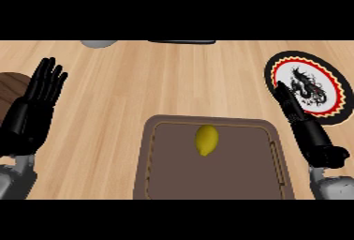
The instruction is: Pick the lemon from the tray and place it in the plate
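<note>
A yellow lemon [206,140] lies in the upper middle of the brown tray [166,178], which sits at the lower centre of the wooden counter. The plate [335,79], white with a black dragon figure and a black, red and yellow rim, stands at the right, beyond the tray's far right corner. My right hand [304,124] is open, its fingers straight and reaching up to the plate's near left rim, to the right of the tray and apart from the lemon. My left hand [34,110] rests open at the left edge, fingers up.
A dark wooden round board [15,84] shows at the far left, partly behind my left hand. A grey object [99,43] and a dark flat object [183,41] lie at the counter's far edge.
</note>
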